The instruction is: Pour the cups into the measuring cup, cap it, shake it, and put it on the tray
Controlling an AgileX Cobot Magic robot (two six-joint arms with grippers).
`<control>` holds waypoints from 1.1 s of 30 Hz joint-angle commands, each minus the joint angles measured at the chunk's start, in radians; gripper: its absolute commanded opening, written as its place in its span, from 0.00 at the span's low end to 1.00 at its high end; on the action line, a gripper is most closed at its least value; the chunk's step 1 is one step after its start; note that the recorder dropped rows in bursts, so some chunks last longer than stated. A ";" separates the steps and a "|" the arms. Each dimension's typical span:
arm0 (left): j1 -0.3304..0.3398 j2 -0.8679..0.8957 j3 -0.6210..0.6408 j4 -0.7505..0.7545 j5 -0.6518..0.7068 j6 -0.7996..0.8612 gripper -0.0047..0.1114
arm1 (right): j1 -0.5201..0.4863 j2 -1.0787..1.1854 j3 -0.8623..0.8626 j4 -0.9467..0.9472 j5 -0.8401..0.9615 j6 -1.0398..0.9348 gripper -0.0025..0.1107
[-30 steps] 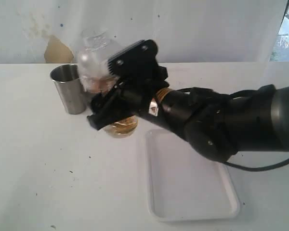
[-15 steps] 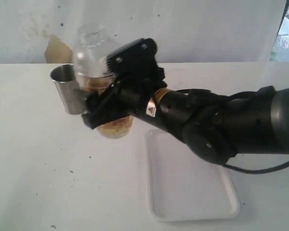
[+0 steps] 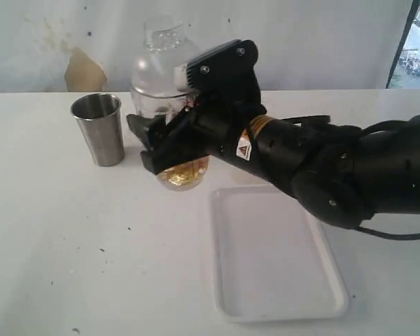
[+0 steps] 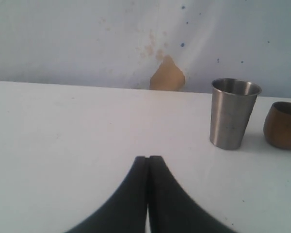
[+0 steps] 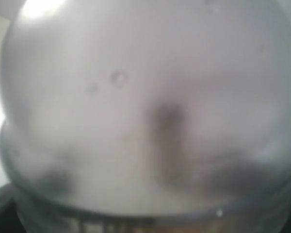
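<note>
My right gripper (image 3: 162, 143) is shut on the measuring cup (image 3: 184, 173), held off the table left of the tray (image 3: 273, 259). Amber liquid sits in its bottom. The clear dome cap (image 3: 159, 66) is on it. Seen from the right wrist, the foggy cap (image 5: 145, 97) fills the picture and hides all but the edges of the fingers. The steel tumbler (image 3: 103, 129) stands to the left. In the left wrist view my left gripper (image 4: 148, 158) is shut and empty, short of the steel tumbler (image 4: 233, 114) and the wooden cup (image 4: 282, 125). The exterior view shows neither the wooden cup nor the left arm.
The right arm's thick black body (image 3: 336, 168) stretches across the table above the tray's far end. A white wall with a brown patch (image 3: 84, 72) stands right behind the table's back edge.
The right gripper has swung the capped measuring cup up and to the right, and it now stands more upright. The liquid has settled at the bottom. The tumbler and tray have not moved.
</note>
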 commanded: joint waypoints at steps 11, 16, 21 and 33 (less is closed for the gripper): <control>-0.001 -0.004 0.005 0.001 -0.009 0.000 0.04 | -0.003 -0.036 0.004 -0.066 -0.064 0.053 0.02; -0.001 -0.004 0.005 0.001 -0.009 0.000 0.04 | -0.006 -0.025 -0.006 0.246 -0.033 -0.120 0.02; -0.001 -0.004 0.005 0.001 -0.009 0.000 0.04 | 0.006 -0.028 -0.012 0.255 -0.035 -0.179 0.02; -0.001 -0.004 0.005 0.001 -0.009 0.000 0.04 | -0.130 -0.167 -0.024 0.209 0.046 -0.282 0.02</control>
